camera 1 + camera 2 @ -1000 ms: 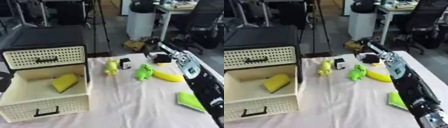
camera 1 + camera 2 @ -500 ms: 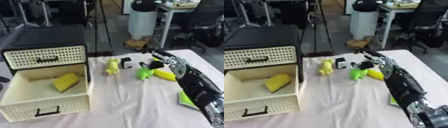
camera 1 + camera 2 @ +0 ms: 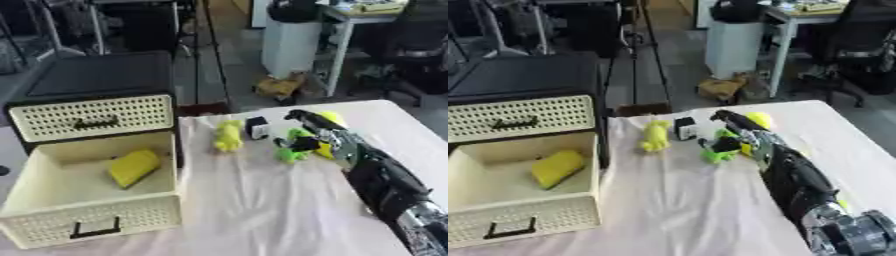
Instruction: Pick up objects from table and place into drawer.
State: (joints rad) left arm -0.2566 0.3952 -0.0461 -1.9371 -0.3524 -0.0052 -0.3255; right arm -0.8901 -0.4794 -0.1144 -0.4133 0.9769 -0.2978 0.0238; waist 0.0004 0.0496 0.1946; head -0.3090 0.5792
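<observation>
Because the drawer [image 3: 92,220] stands pulled open to receive objects, we see the right hand [image 3: 308,139] with fingers curled around the green toy [image 3: 289,152].

Drawer unit [image 3: 92,116] and its open drawer [image 3: 96,221]: cream perforated plastic, matt, under a smooth black top. Table [image 3: 262,210]: covered by a pale cloth lying in soft creases. Green toy [image 3: 289,152] and yellow toy [image 3: 229,136]: smooth, plastic-looking; right hand [image 3: 306,122]: black, slightly glossy casing.
</observation>
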